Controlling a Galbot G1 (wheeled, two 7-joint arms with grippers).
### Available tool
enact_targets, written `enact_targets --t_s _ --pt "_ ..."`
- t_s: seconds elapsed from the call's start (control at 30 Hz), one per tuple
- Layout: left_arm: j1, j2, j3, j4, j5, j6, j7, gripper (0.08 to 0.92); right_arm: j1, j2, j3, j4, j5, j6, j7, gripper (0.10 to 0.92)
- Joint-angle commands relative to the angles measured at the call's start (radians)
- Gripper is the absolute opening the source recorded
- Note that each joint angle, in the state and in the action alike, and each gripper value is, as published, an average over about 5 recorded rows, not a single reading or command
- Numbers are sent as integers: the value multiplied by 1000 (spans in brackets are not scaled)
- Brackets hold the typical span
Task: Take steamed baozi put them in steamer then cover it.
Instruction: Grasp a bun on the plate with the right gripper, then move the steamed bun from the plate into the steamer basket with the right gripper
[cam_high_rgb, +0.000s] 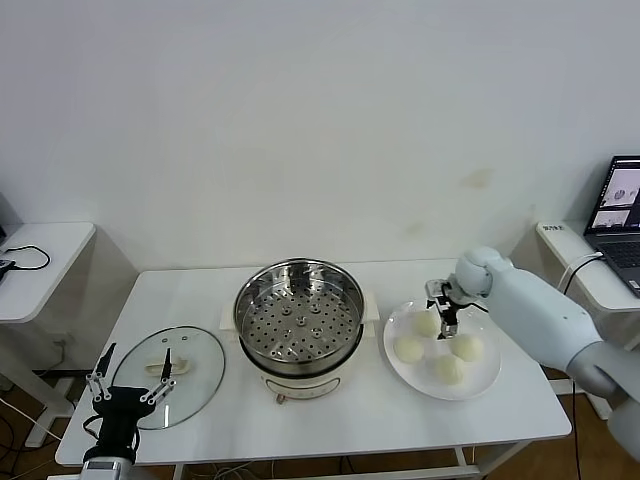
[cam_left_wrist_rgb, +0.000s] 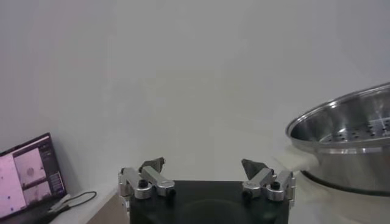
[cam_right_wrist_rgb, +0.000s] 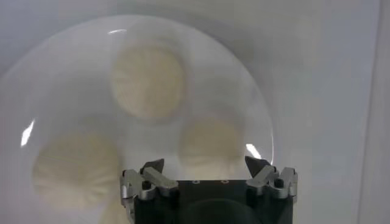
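Observation:
The steamer (cam_high_rgb: 300, 312) stands mid-table, its perforated basket holding nothing; its rim shows in the left wrist view (cam_left_wrist_rgb: 344, 128). The cover (cam_high_rgb: 195, 365) lies flat on the table to its left. Four baozi sit on a white plate (cam_high_rgb: 480, 385) at the right. My right gripper (cam_high_rgb: 444, 318) is open just above the far baozi (cam_high_rgb: 424, 324). In the right wrist view that baozi (cam_right_wrist_rgb: 210, 143) lies between the spread fingers of the right gripper (cam_right_wrist_rgb: 205, 165), with two more baozi (cam_right_wrist_rgb: 148, 82) (cam_right_wrist_rgb: 76, 170) beyond. My left gripper (cam_high_rgb: 138, 355) (cam_left_wrist_rgb: 204, 165) is open and holds nothing, over the cover's left edge.
A side table with a laptop (cam_high_rgb: 620, 205) stands at the right, and another side table (cam_high_rgb: 40, 255) with a cable at the left. Another laptop shows in the left wrist view (cam_left_wrist_rgb: 27, 173). The white wall is behind the table.

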Motion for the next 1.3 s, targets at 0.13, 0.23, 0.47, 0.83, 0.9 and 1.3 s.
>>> enact_targets --t_s 0.13,0.23,0.47,0.83,0.9,1.3 --pt "3 2 1 -15 5 -4 0 823 8 77 5 -90 -36 -3 -4 795" --pt "4 4 -1 -14 5 -4 0 823 6 79 9 -94 -44 -8 -8 744" --pt "4 5 -4 -8 5 -4 0 823 10 70 10 -90 -41 -13 -20 594" --pt "3 6 -5 0 5 -4 0 823 80 8 -28 -27 44 -8 -44 517" --pt "2 8 -4 2 6 -4 1 823 121 -22 -56 20 96 -18 -53 522" --pt "2 17 -3 19 -2 -5 3 823 518 -83 -287 221 396 -55 -75 526"
